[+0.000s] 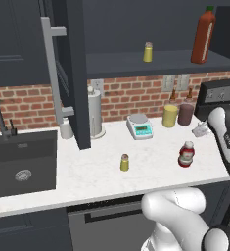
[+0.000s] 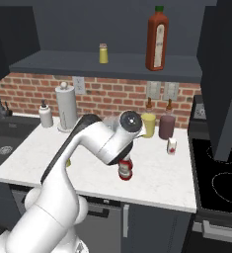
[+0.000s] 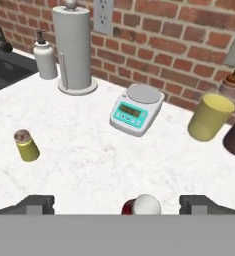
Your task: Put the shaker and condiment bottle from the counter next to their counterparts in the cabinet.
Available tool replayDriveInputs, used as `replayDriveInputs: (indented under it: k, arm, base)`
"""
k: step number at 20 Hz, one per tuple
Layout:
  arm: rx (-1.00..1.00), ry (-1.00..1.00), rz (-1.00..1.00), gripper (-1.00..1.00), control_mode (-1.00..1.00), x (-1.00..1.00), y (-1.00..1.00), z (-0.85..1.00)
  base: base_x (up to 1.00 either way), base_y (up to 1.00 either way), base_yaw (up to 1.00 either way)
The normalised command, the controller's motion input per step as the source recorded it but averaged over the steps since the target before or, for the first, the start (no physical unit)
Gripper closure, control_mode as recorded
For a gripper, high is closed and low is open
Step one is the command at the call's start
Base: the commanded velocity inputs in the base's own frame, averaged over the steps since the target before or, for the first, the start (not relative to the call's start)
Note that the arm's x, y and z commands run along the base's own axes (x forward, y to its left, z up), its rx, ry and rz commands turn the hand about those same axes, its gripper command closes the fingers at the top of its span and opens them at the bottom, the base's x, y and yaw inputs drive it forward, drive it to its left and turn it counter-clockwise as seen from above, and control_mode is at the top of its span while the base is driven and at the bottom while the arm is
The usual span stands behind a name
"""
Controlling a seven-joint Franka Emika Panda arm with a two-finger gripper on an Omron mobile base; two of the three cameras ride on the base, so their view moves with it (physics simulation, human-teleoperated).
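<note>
1. White marbled counter (image 1: 150, 169) carries the small red condiment bottle (image 1: 186, 154), which stands upright near the front right part, with its white cap on top.
2. In the hand view the gripper (image 3: 118, 205) is above this bottle; the white cap shows between the two dark fingertips (image 3: 36, 204), which stand wide apart and do not touch it.
3. The small yellow shaker (image 1: 125, 162) stands upright on the counter, left of the condiment bottle and well apart from it, in front of the kitchen scale (image 1: 140, 126).
4. The dark cabinet (image 1: 136, 29) is open, and its door (image 1: 72, 73) with the long grey bar handle (image 1: 53, 73) swings out over the counter.
5. On the cabinet shelf (image 1: 155, 63) stand the matching yellow shaker (image 1: 148, 52) and, to its right and apart from it, the tall red-orange sauce bottle (image 1: 203, 37) with a green cap.
6. By the brick wall stand a paper towel holder (image 1: 95, 110), a soap dispenser (image 2: 46, 114), a yellow jar (image 1: 170, 115) and a dark maroon jar (image 1: 186, 112) just beside it.
7. The dark sink (image 1: 21, 162) is set in the counter at the left.
</note>
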Motion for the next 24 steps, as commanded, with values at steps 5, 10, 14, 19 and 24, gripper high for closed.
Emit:
replayDriveInputs:
  k: [5, 10, 14, 19, 24]
  arm:
    - [0.01, -0.13, 0.21, -1.00, -1.00, 0.00, -0.60, -0.20]
    - [0.00, -0.10, 0.13, -1.00, -1.00, 0.00, -0.37, -0.19]
    - [0.00, -0.05, 0.12, -1.00, -1.00, 0.00, -0.24, -0.16]
    - [0.00, -0.01, 0.14, -1.00, -1.00, 0.00, -0.22, -0.14]
    - [0.00, -0.01, 0.16, -1.00, -1.00, 0.00, -0.19, -0.19]
  base:
    - [0.00, 0.00, 0.00]
    - [0.00, 0.00, 0.00]
    - [0.00, 0.00, 0.00]
    - [0.00, 0.00, 0.00]
    - [0.00, 0.00, 0.00]
